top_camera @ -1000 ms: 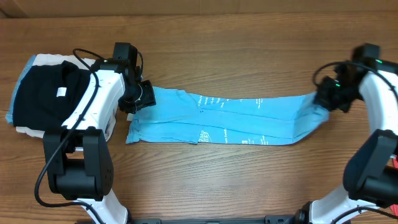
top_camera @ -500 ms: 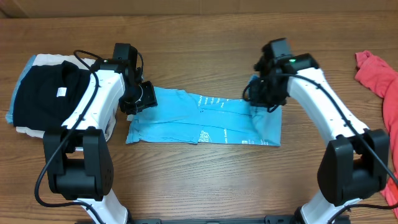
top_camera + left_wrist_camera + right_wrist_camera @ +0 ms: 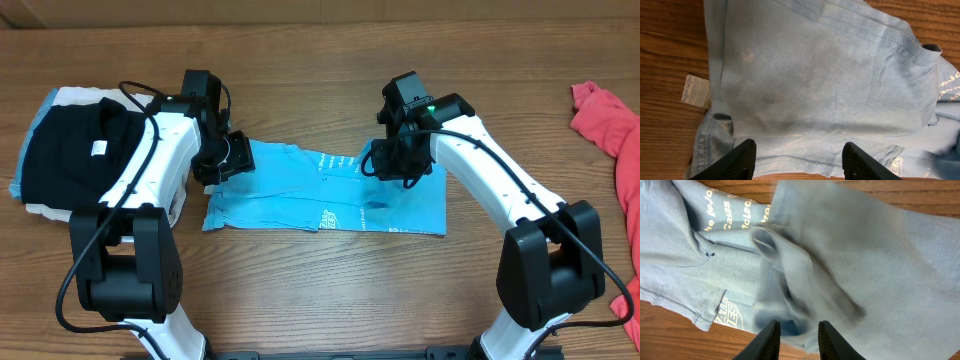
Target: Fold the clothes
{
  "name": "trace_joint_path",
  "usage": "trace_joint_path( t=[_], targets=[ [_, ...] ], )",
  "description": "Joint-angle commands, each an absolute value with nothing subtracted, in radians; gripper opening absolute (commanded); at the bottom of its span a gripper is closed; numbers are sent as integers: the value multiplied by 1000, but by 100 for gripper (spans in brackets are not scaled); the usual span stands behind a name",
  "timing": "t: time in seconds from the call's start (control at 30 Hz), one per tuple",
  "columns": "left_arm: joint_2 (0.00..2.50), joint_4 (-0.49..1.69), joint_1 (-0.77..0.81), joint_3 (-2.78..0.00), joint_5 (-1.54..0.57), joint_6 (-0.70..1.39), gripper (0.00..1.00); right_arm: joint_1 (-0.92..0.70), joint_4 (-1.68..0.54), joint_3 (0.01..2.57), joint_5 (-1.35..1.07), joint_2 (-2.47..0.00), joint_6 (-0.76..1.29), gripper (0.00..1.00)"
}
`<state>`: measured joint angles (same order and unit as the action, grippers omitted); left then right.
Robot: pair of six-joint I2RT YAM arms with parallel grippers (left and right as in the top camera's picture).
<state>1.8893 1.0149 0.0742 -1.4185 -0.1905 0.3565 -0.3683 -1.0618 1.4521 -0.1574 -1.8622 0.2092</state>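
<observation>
The clothes, a light blue T-shirt with pale lettering, lie as a long folded band across the table's middle, the right end doubled back over the centre. My left gripper hovers at the shirt's left end. In the left wrist view its fingers stand wide apart over flat cloth, with nothing between them. My right gripper is above the doubled-over edge. Seen from the right wrist, this gripper has parted jaws, and blurred blue cloth drops away beneath them.
A pile with a black garment on top lies at the far left, close to my left arm. A coral-red garment lies at the right edge. A small white label rests on the wood beside the shirt.
My right gripper carried the shirt's right end leftward over the middle, shortening the band by about a quarter, then parted its jaws. My left arm stayed put, its jaws widening a little.
</observation>
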Motion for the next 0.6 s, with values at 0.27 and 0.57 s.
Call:
trace_joint_path(
  t=[0.27,0.57],
  targets=[
    [1896,1024,73,-1438,-199,314,62,-371,-1067,1472,-79,-1864,212,30],
    [1896,1028,73,-1438,-199,313,63,-369,-1066,1383,26,-1864,241,30]
  ],
)
